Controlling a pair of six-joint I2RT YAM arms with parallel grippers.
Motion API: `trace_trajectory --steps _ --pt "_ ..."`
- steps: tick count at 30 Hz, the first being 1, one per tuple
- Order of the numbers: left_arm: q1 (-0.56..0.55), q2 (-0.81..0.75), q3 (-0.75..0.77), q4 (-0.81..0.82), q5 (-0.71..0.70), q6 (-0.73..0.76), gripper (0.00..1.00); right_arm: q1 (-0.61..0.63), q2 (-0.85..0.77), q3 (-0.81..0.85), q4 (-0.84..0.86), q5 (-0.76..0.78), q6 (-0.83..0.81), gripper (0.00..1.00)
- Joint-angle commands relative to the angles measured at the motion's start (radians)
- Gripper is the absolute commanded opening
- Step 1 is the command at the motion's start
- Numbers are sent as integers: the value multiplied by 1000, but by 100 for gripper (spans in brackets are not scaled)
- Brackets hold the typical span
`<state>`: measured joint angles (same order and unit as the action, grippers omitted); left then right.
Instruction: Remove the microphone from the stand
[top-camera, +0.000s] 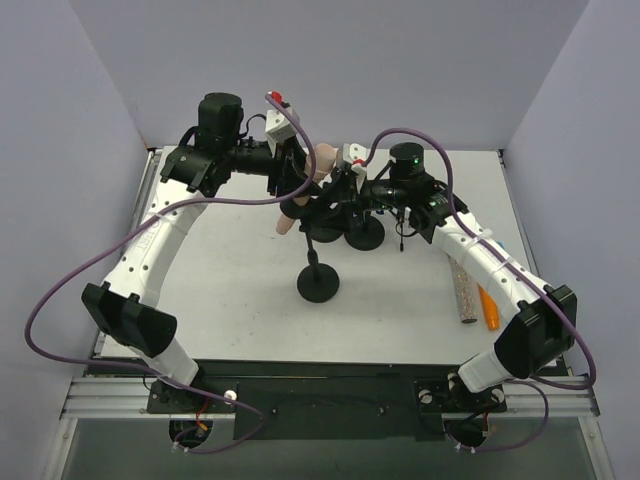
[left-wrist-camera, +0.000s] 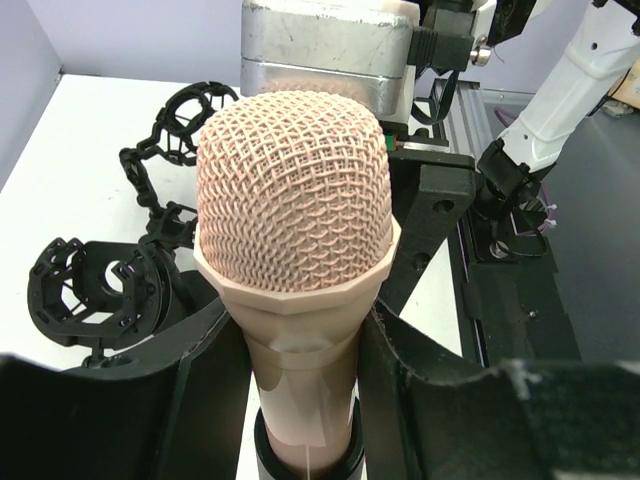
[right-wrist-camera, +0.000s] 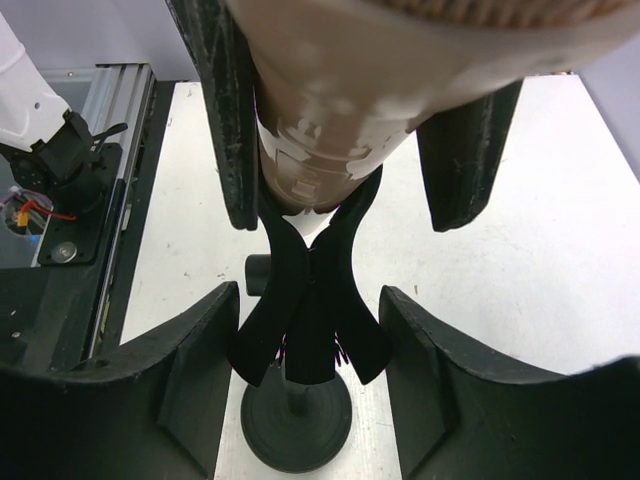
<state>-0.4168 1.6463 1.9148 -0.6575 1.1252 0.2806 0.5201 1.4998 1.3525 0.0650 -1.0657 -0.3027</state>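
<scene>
The pink microphone with a mesh head is tilted above the middle back of the table. My left gripper is shut on its body, one finger on each side. In the right wrist view the microphone's lower end sits in the black Y-shaped clip of the stand, whose round base is below. My right gripper is open, with a finger on each side of the clip and a gap between. It is at the centre of the top view.
Black stands with round bases stand under the grippers. Black ring-shaped mounts sit above the white table behind the microphone. A speckled cylinder and an orange object lie at the right.
</scene>
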Motion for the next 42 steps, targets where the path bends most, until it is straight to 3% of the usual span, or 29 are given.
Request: trace_trajectory --steps 1,5,10,13,16,18,20,21,23,31,34,41,42 --pt "-22 -100 -22 233 30 5 6 38 45 -6 -110 -48 8 49" --pt "-25 -115 -63 243 12 19 6 43 51 -3 -108 -63 13 52" --pt "-25 -118 -76 219 15 46 6 44 45 -18 -97 -79 25 68" --pt "-28 -118 -77 194 19 66 6 43 39 -19 -99 -76 22 70" --pt "-27 -111 -71 187 18 72 6 43 40 -21 -111 -71 10 65" --pt "-27 -109 -69 188 18 74 5 40 46 -24 -117 -62 10 59" --pt "-27 -109 -69 196 18 74 5 38 51 -35 -122 -37 -6 41" --pt "-27 -109 -69 199 16 69 5 38 51 -44 -123 -25 -13 24" --pt "-25 -108 -59 206 13 65 5 41 50 -59 -149 27 -44 0" --pt "-34 -76 96 252 19 -4 3 46 56 -60 -192 78 -44 0" --pt "-36 -62 151 283 21 -11 2 44 86 -10 -302 81 -97 0" --pt "-4 -103 141 375 -7 -35 1 38 114 57 -416 104 -154 0" --pt "4 -112 136 378 -13 -38 1 34 114 66 -418 102 -150 16"
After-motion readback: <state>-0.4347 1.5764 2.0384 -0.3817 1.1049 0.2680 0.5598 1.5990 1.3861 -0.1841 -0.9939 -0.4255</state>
